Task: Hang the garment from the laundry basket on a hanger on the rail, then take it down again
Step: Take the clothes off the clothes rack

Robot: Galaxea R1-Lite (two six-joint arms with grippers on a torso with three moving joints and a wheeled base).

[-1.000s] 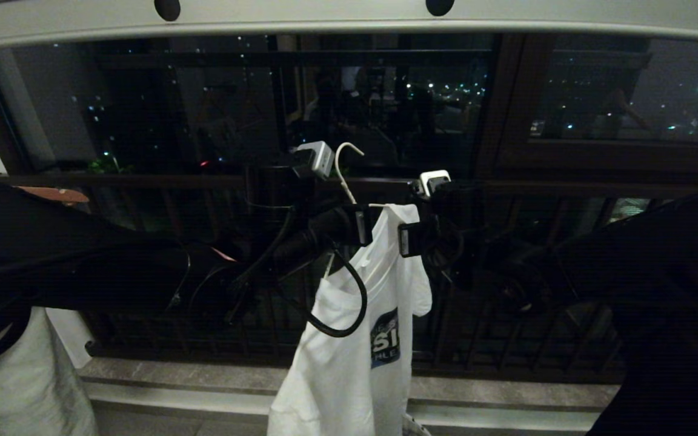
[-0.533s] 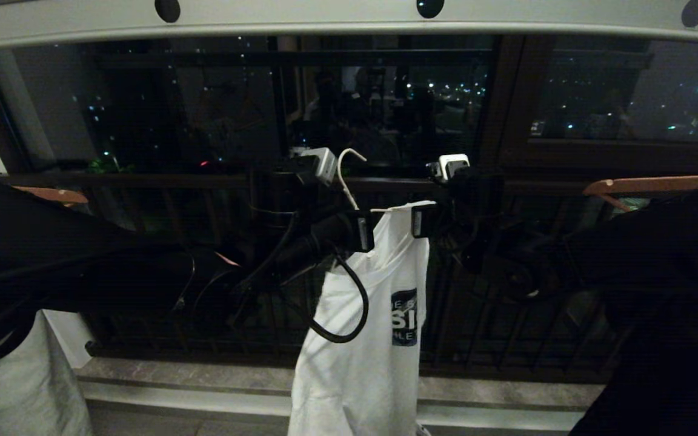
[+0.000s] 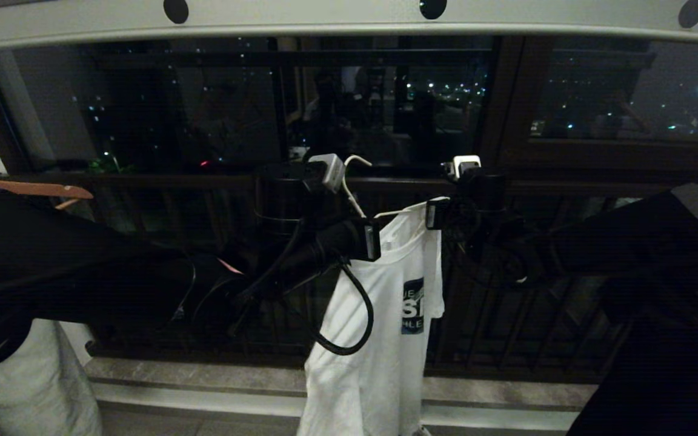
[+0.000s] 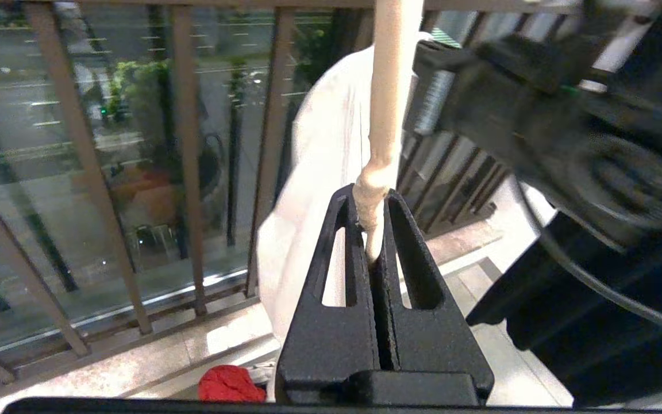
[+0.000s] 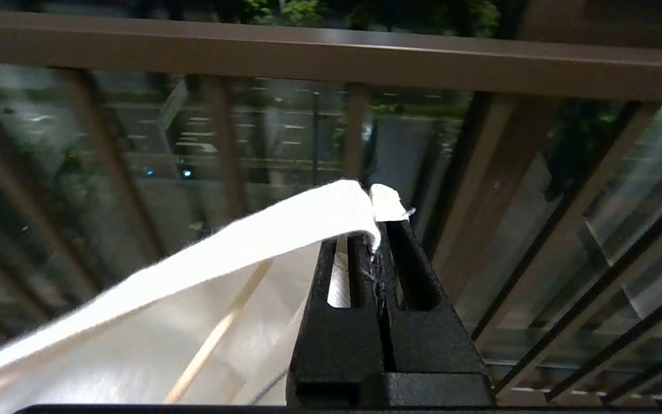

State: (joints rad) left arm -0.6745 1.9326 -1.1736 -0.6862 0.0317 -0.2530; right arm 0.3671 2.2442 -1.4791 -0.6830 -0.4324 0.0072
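Your left gripper (image 4: 372, 230) was clamped on the hanger (image 4: 385, 103) neck. Your right gripper (image 5: 378, 238), at its three o'clock, pinched the garment (image 3: 379, 339) collar; the T-shirt hung below the rail (image 3: 300, 21).

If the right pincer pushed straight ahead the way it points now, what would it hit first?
Probably the dark brown balcony railing: the right pincer, shut on the T-shirt, points at its bars, though depth is unclear.
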